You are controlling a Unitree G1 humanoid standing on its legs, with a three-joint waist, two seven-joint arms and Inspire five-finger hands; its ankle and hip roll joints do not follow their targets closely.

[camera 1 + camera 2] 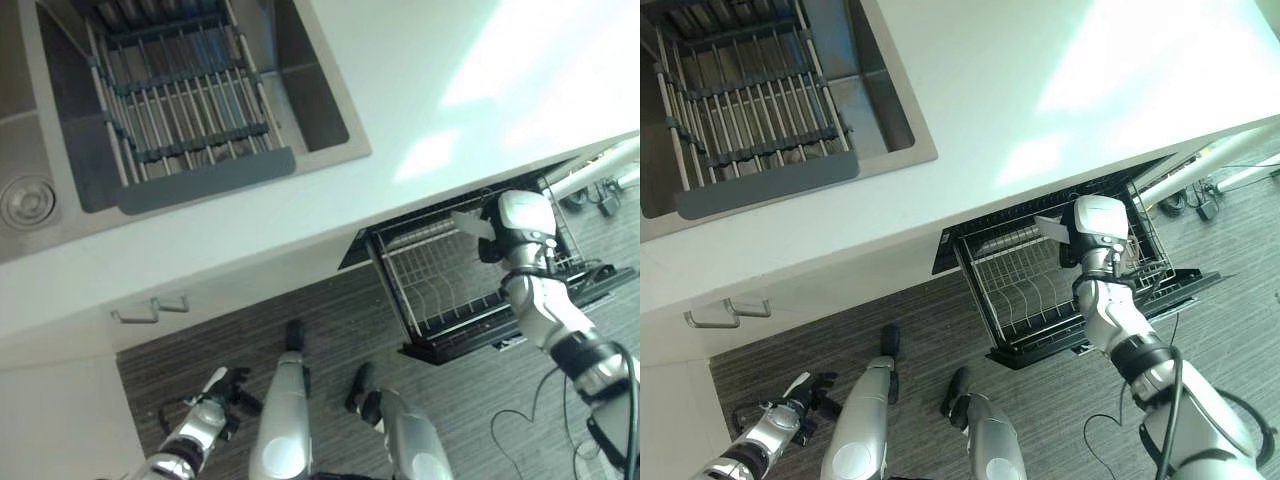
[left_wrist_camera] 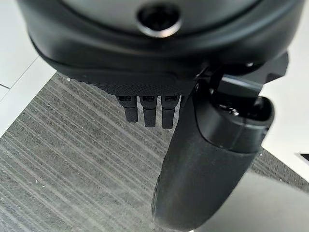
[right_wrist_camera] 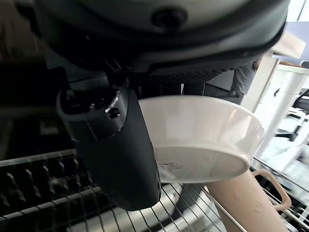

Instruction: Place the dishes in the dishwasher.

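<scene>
Over the pulled-out wire dishwasher rack [image 1: 1040,290], the right hand [image 3: 116,145] pinches a white ceramic bowl [image 3: 203,135] beside a tan mug [image 3: 251,203]; the left hand [image 2: 203,159] hangs low, fingers relaxed, holding nothing.

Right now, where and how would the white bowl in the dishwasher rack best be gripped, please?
At the rim: the white bowl is tilted over the dishwasher rack, base turned toward the wrist camera, and the right hand is already at its edge. The flared wall probably offers little else to grip.
</scene>
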